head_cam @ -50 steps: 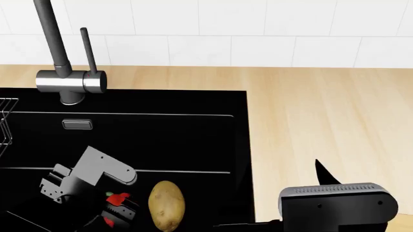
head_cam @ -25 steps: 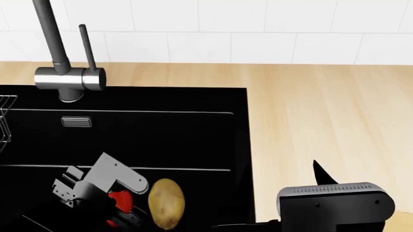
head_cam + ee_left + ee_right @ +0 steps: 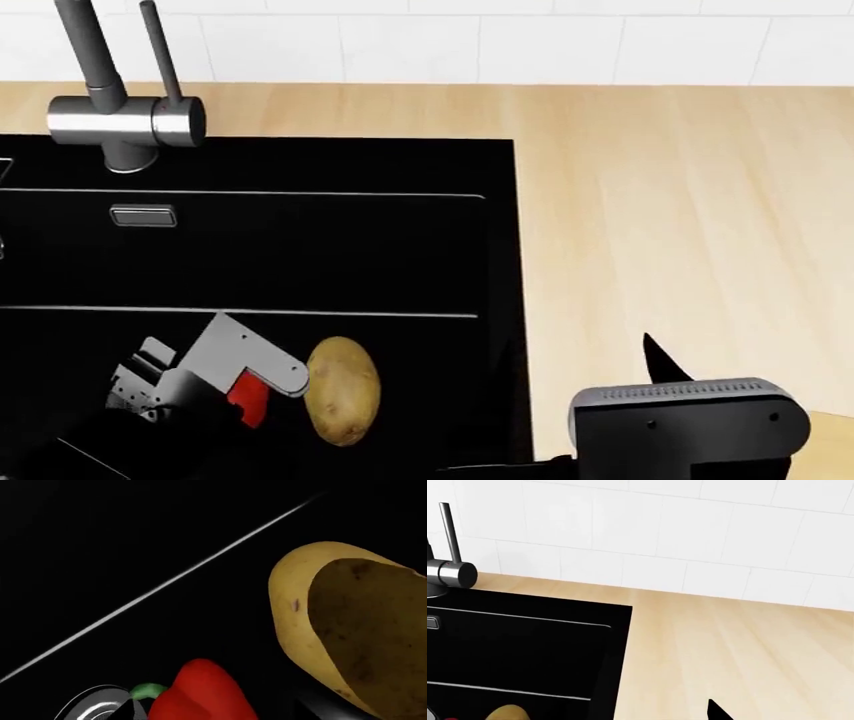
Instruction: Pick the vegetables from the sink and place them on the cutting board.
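Two vegetables lie in the sink (image 3: 400,250): the left gripper (image 3: 220,405) sits over the bell pepper (image 3: 247,395), its jaw state unclear; the potato (image 3: 342,390) lies just right, long axis front-to-back.

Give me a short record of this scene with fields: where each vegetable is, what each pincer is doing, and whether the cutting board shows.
pepper: in sink, at left pincer, grip unclear
potato: on sink floor, beside pepper
left pincer: down in basin
right pincer: over countertop, state unclear
cutting board: partly in view, at the front right corner
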Available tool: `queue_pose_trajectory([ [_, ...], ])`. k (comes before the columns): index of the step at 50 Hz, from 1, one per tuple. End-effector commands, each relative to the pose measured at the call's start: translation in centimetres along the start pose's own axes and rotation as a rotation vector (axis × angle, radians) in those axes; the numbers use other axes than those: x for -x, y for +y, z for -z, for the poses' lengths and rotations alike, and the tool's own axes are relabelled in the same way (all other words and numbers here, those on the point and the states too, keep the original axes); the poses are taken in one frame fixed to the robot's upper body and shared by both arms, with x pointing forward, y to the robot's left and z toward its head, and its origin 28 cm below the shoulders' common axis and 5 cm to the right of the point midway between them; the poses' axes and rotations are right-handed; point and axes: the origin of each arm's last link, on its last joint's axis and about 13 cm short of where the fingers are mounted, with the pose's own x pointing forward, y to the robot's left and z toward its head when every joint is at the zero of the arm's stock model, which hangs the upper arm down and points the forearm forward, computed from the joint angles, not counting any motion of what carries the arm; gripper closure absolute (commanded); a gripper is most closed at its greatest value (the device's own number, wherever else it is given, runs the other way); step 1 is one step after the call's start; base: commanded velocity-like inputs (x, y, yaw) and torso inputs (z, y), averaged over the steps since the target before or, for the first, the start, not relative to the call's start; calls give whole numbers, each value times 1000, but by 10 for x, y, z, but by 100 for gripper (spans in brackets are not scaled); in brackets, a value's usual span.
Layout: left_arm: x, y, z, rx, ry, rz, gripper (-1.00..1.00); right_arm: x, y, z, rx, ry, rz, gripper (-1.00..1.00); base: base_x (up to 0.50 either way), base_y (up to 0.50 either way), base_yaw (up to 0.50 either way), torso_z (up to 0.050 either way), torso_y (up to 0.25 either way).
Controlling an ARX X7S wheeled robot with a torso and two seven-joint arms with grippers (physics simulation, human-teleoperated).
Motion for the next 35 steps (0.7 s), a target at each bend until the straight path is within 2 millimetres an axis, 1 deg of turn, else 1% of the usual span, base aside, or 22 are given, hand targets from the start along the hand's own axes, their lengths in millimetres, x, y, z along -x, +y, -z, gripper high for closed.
queue_pose_trajectory([
  [1,-3,-9,8,16,57,12,-100,-1,-2,0,-12,-2,6,-100,0,0,0,0,0],
  [2,-3,-9,8,25,60,4,100,-1,-2,-1,-12,-2,7,-100,0,0,0,0,0],
  [5,-3,-6,9,18,65,-9,100,0,-2,-1,-12,-4,8,-100,0,0,0,0,0],
  [10,3,-4,5,13,55,-15,100,0,-1,-1,-11,-4,7,-100,0,0,0,0,0],
  [14,14,-4,-1,12,8,-7,100,0,-1,-2,-11,-5,8,-100,0,0,0,0,0],
  [16,29,2,-6,46,-56,-9,100,1,-2,-2,-12,-6,10,-100,0,0,0,0,0],
  [17,33,4,-7,42,-69,-15,100,1,-2,-3,-12,-8,11,-100,0,0,0,0,0],
  [18,42,7,-8,69,-99,-28,100,1,-2,-3,-12,-8,11,-100,0,0,0,0,0],
  [21,58,15,-11,148,-172,-80,100,1,-1,-3,-8,-8,6,-100,0,0,0,0,0],
  [26,92,16,-10,191,-283,-97,100,-1,1,-2,2,-5,-1,-100,0,0,0,0,0],
  [30,110,20,-16,197,-330,-132,100,-3,4,-3,16,14,-18,-100,0,0,0,0,0],
  [32,117,25,-22,232,-350,-156,100,-5,4,-9,21,20,-27,-100,0,0,0,0,0],
  [33,121,29,-25,245,-364,-172,100,-6,4,-15,23,25,-38,-100,0,0,0,0,0],
  [34,123,31,-25,238,-363,-172,100,-7,3,-17,34,31,-39,-100,0,0,0,0,0],
  [35,129,32,-28,237,-375,-171,100,-9,3,-24,52,39,-50,-100,0,0,0,0,0],
])
